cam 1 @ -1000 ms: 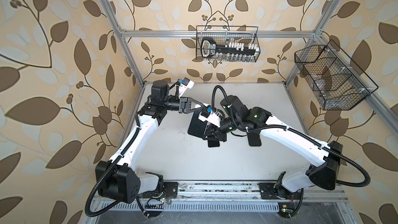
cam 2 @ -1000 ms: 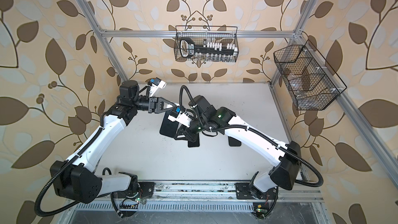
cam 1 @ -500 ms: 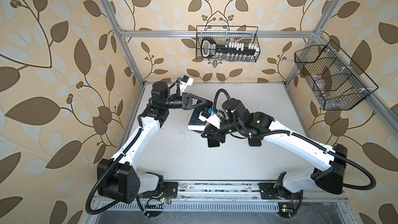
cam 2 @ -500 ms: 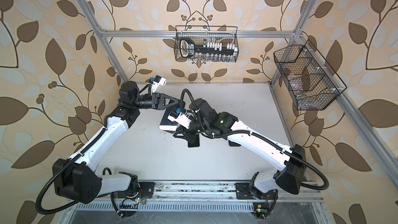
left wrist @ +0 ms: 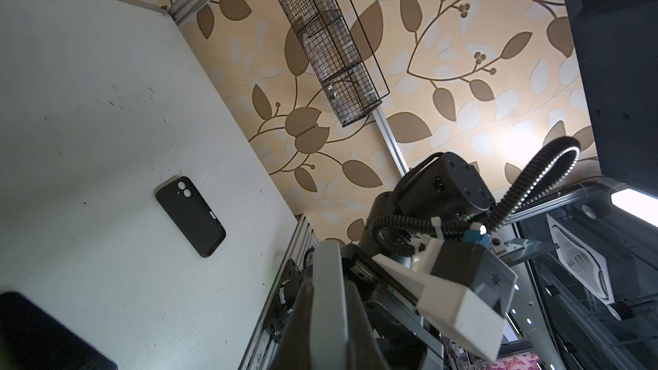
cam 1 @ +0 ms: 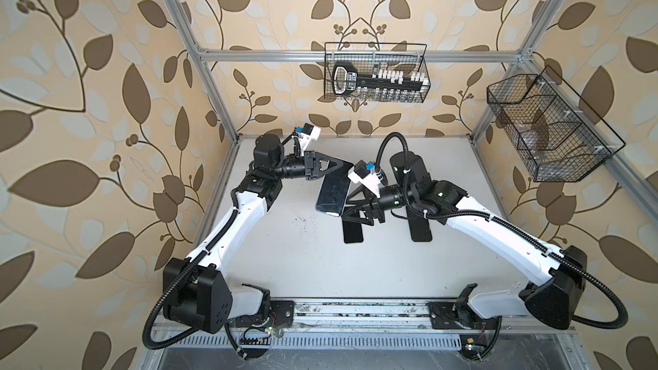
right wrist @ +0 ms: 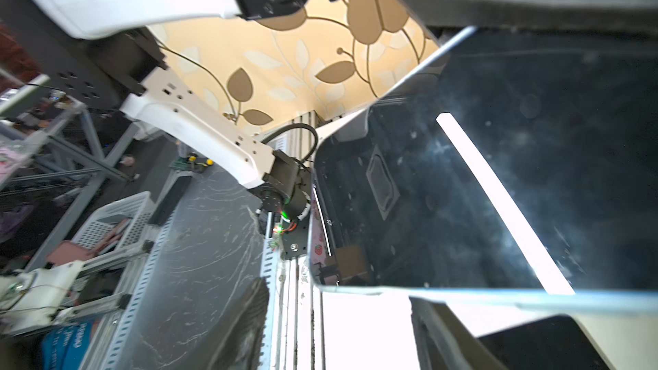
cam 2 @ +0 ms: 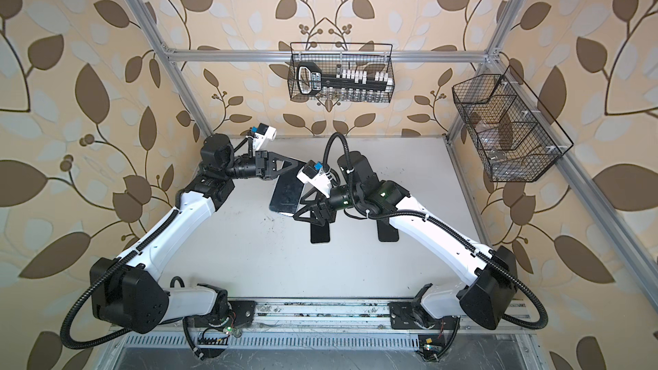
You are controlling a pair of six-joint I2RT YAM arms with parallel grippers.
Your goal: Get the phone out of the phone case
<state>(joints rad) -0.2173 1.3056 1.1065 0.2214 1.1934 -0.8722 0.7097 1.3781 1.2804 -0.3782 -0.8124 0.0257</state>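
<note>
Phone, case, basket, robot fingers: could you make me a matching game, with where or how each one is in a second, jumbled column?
Things
1. phone
2. black case
3. right fingers
4. wire basket

States
A. lies flat on the table
B. hangs on the back wall
C. spread open
D. held off the table by the left fingers

Pairs: 1-D, 2-A, 3-C, 4-B
</note>
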